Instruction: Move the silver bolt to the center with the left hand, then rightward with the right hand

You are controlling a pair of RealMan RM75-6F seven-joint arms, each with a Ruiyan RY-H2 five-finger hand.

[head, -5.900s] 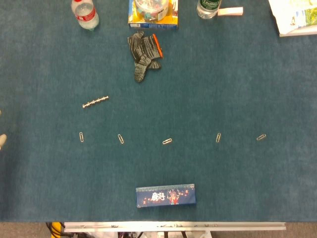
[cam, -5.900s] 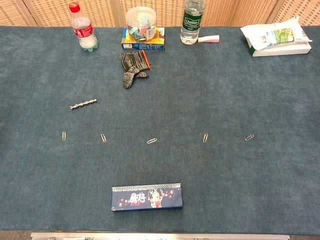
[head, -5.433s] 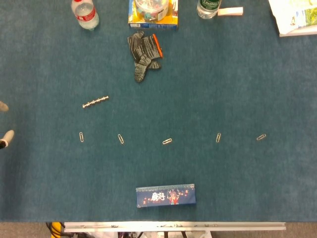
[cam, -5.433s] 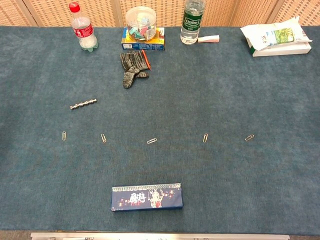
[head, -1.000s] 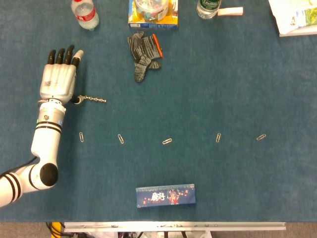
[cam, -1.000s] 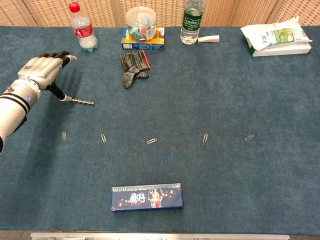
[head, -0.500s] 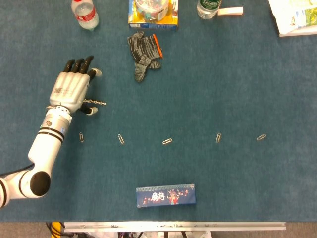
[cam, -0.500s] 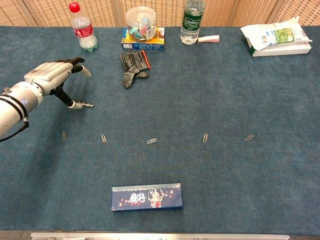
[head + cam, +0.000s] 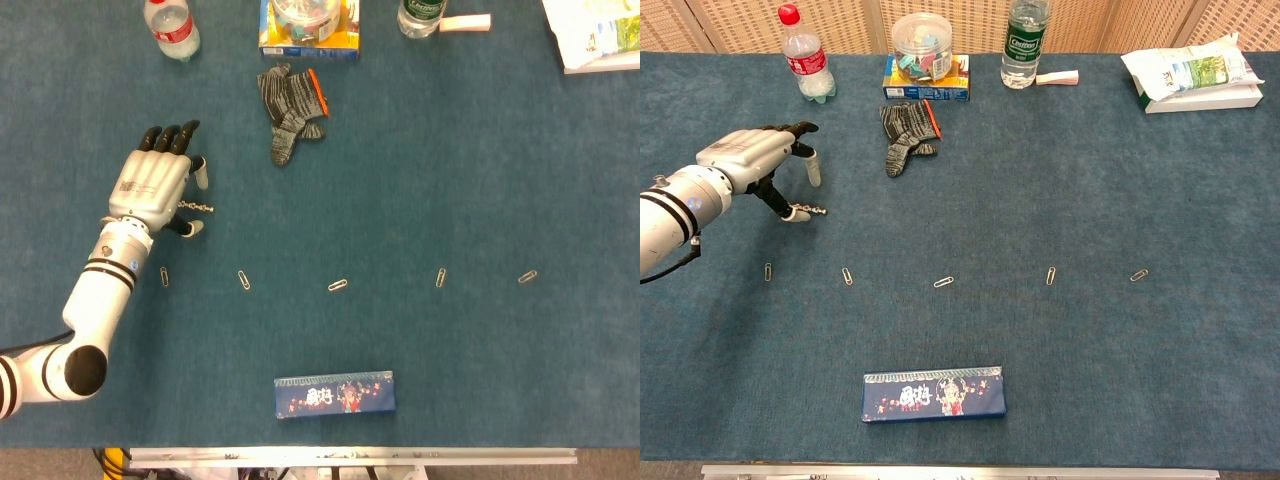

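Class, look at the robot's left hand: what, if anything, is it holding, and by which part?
Cannot be told for sure. The left hand covers the left end of the silver bolt, thumb beside it; a closed hold is not visible.

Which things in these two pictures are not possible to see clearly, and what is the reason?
- Silver bolt: head view, the left robot hand covers its left end; grip unclear.
- Same bolt in chest view: too small to judge contact with the thumb.
- Right robot hand: in neither view.
- White packet: head view, cut by the edge.
- Paper clips: too small for detail.
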